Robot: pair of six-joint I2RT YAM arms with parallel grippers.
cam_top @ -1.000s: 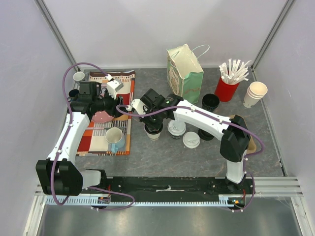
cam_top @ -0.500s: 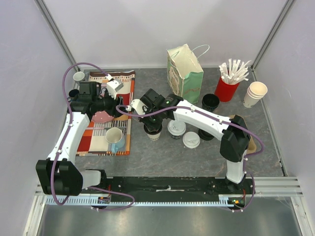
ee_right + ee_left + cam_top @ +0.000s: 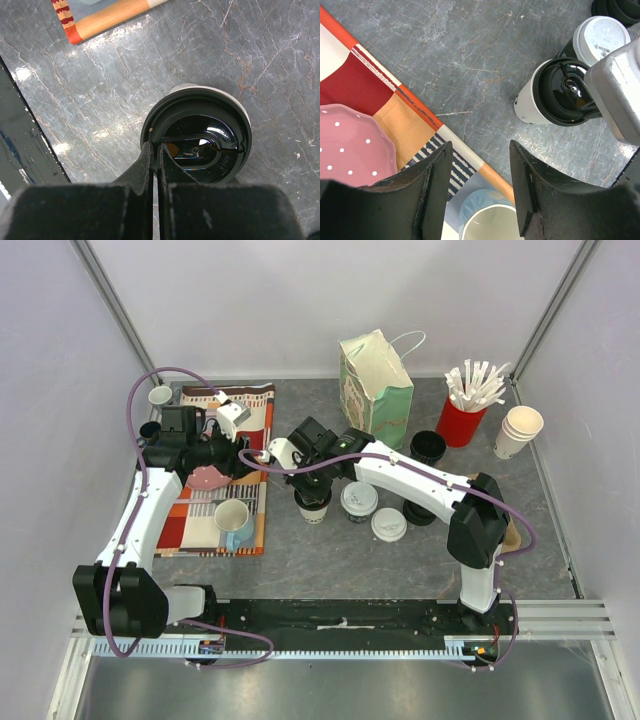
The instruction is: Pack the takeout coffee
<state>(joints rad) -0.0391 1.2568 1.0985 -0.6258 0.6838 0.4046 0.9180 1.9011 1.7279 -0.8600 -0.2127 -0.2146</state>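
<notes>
Over the last second the right arm's wrist has crept slightly right and away from the bases, while the cups and the left arm lie as they did. The right claw [image 3: 154, 150] is pressed shut, its tips down at the near rim of the white paper cup with a black plastic sip lid [image 3: 200, 135]. Whether they touch or pinch that rim is hard to make out.

This cup stands upright on the grey marbled desk [image 3: 330, 560], just right of the red, orange and white checked cloth [image 3: 200, 525]. A dark cup with a round white sip lid and a loose white lid sit beside it on its right, one close by [image 3: 359, 498] and one nearer the bases [image 3: 389, 524].

The left claw [image 3: 480, 147] hangs half wide over the cloth's edge with nothing between its fingers. A pink dotted dish [image 3: 350, 145] and a pale blue mug [image 3: 233, 518] sit on the cloth, both cut off in the left wrist view.

From above, the right forearm covers part of a dark round object [image 3: 418, 513], and the elbow hides most of a brown cardboard piece [image 3: 513, 535]. Behind stand a green paper bag [image 3: 378, 380] and a lidless black cup [image 3: 428, 447].
</notes>
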